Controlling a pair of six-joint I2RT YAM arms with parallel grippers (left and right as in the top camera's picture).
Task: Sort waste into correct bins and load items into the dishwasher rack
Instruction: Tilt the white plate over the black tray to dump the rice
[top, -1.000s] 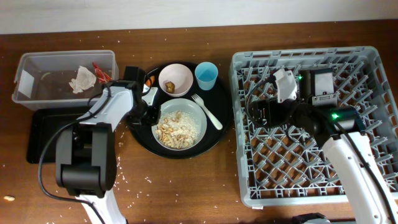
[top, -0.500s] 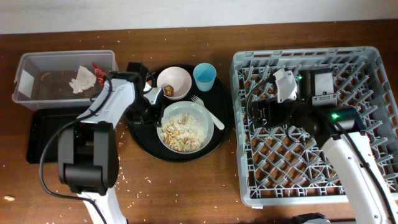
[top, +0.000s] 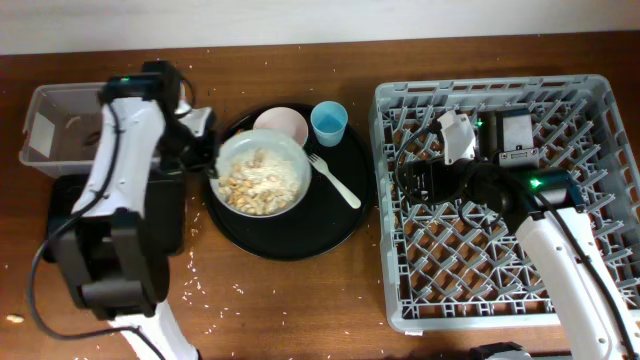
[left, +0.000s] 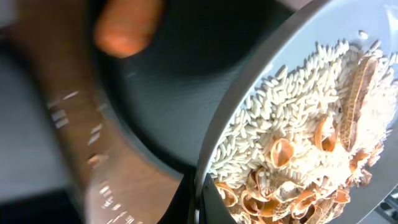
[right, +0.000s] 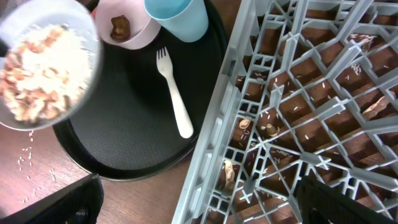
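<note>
My left gripper (top: 212, 163) is shut on the left rim of the larger grey-green bowl (top: 262, 172) and holds it above the round black tray (top: 300, 235). In the left wrist view my fingers (left: 198, 208) pinch the rim. The bowl holds pale rice (left: 280, 124) and brownish scraps (left: 292, 186). A blurred orange carrot (left: 127, 25) lies beyond. The small white bowl (top: 285, 120), blue cup (top: 330, 122) and white fork (top: 335, 180) stay on the tray. My right gripper (right: 199, 208) is open and empty over the left part of the dishwasher rack (top: 500, 290).
The clear tub (top: 60, 135) stands at the far left, its right end hidden by my left arm. The black rectangular tray (top: 65, 215) lies in front of it. Rice grains are scattered on the table and inside the rack (right: 311, 112).
My left gripper has lifted the grey-green bowl and carried it left and toward the back, partly over the small white bowl. The left arm swung toward the tub. The right arm has not moved.
</note>
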